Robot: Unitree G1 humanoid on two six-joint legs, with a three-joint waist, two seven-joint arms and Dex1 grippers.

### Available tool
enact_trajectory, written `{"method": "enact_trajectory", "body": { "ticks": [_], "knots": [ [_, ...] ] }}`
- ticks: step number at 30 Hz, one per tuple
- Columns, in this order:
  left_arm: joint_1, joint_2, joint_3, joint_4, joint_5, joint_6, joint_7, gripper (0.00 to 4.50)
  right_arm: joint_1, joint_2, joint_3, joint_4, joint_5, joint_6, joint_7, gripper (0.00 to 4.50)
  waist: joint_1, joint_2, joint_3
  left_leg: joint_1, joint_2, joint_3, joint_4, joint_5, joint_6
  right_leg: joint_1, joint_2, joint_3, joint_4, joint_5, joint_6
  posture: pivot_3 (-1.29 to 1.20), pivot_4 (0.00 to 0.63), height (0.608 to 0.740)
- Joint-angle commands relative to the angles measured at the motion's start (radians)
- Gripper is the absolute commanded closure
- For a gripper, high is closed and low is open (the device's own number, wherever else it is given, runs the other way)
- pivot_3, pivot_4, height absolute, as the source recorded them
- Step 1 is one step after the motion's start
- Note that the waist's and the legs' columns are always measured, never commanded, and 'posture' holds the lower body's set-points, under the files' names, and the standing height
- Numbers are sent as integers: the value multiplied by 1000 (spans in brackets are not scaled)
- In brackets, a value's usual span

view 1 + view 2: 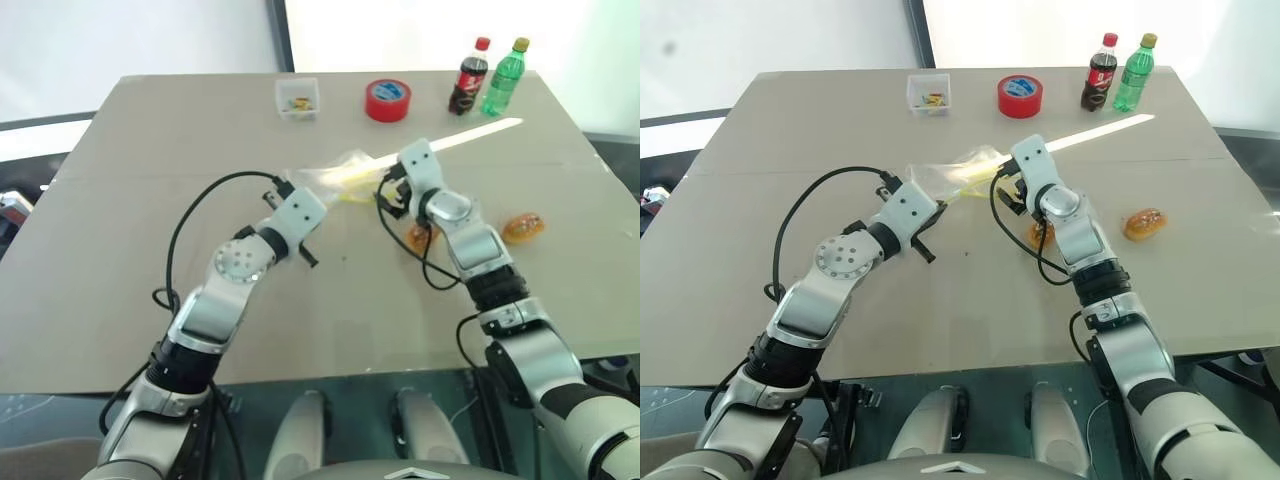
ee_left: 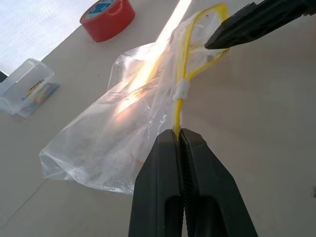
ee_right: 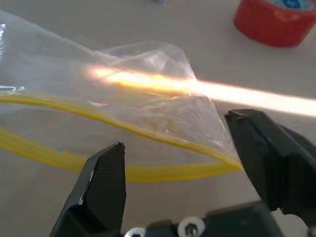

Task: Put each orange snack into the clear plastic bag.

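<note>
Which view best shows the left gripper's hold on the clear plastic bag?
The left wrist view: the left gripper is shut on the yellow strip of the clear plastic bag. Both eye views show the bag small between the arms; the right wrist view shows its open yellow rim.

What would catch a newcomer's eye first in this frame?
The clear plastic bag at mid-table, its yellow strip pinched by the shut left gripper while the open right gripper straddles its mouth. Next, two orange snacks on the table: one right of the right arm, one beside its wrist.
</note>
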Motion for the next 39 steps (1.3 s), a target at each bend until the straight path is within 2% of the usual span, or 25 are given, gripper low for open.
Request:
{"method": "enact_trajectory", "body": {
  "ticks": [1,5,14,19,20,21,22,24,27,30,32,39],
  "knots": [
    [-11,-20,24,-3,19,-8,21,4500,6,5,-10,-105,28,52,-14,2573,0,0,0,0,0,0,0,0,0,0,0,0,0,0,0,0,150,740],
    [-11,-47,24,5,29,2,36,4500,17,7,-8,-134,41,91,-35,4456,0,0,0,0,0,0,0,0,0,0,0,0,1,0,0,0,150,740],
    [-7,-70,20,10,47,10,41,4500,60,-54,23,-212,36,110,-28,4456,0,0,0,0,0,0,0,0,0,0,0,0,0,0,0,0,150,740],
    [-9,-72,21,22,52,1,39,4500,103,-154,102,-271,0,-30,29,4456,0,0,0,0,0,0,0,0,0,0,0,0,0,0,0,0,150,740],
    [-9,-74,21,25,53,0,39,4500,111,-176,123,-275,-17,-61,34,3949,0,0,0,0,0,0,1,0,0,0,0,0,0,0,0,0,150,740],
    [-10,-75,20,27,54,-2,38,4500,118,-185,129,-278,-20,-79,34,3771,0,0,0,0,0,0,1,0,0,0,0,0,0,0,0,0,150,740],
    [-11,-75,21,29,55,-3,38,4500,122,-189,130,-281,-17,-90,33,3400,0,0,0,0,0,0,1,0,0,0,0,0,0,0,0,0,150,740],
    [-12,-75,22,31,54,-6,36,4500,125,-193,126,-289,-8,-116,38,2432,-1,0,0,0,0,0,1,0,0,0,0,0,0,0,0,0,150,740],
    [-12,-75,22,32,54,-7,34,4500,139,-198,122,-315,10,-158,60,2432,-1,0,0,0,0,0,1,0,0,0,0,0,0,0,0,0,150,740],
    [-15,-83,19,33,52,-14,34,4500,151,-193,136,-302,8,-177,76,3460,1,0,0,0,0,0,1,0,0,0,0,0,0,0,0,0,150,740],
    [-17,-91,19,29,45,-19,32,4500,146,-183,144,-271,-2,-193,68,4432,1,0,0,0,0,0,1,0,0,0,0,0,0,0,0,0,150,740],
    [-15,-102,22,14,36,-22,22,4500,68,-140,161,-67,-21,-279,28,4432,0,0,0,0,0,0,1,0,0,0,0,0,0,0,0,0,150,740]
  ]
}}
